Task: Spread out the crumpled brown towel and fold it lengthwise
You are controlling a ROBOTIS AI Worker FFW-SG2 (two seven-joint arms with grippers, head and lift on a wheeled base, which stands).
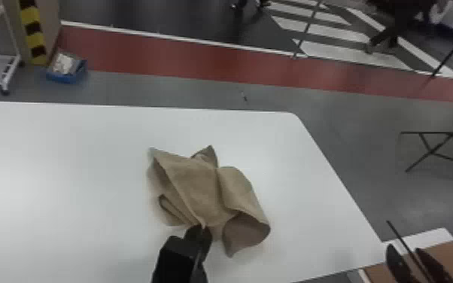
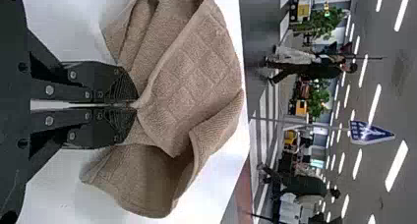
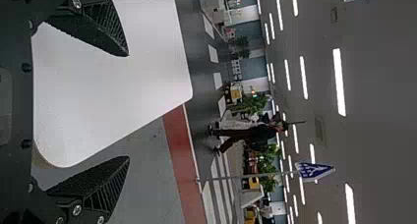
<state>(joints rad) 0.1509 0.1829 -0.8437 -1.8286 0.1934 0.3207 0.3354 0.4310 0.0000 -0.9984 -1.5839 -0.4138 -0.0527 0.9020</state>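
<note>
Towel (image 1: 195, 184), brown and grid-textured, lies rumpled on the white table (image 1: 67, 169), one side curled into a hollow. The left gripper (image 1: 201, 227) pinches its near edge tightly; the right gripper (image 1: 405, 248) gapes wide, empty.

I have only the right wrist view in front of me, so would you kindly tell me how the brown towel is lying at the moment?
Observer: The brown towel lies crumpled on the white table, with several folds crossing one another.
Operator: Thank you. Is anything holding it?
Observer: Yes, the left tool is shut on a pinch of the cloth.
Operator: And does the part towards the robot's right lie flat, would you say?
Observer: No, in the head view the cloth there curls over, leaving an open hollow at its near end.
</note>
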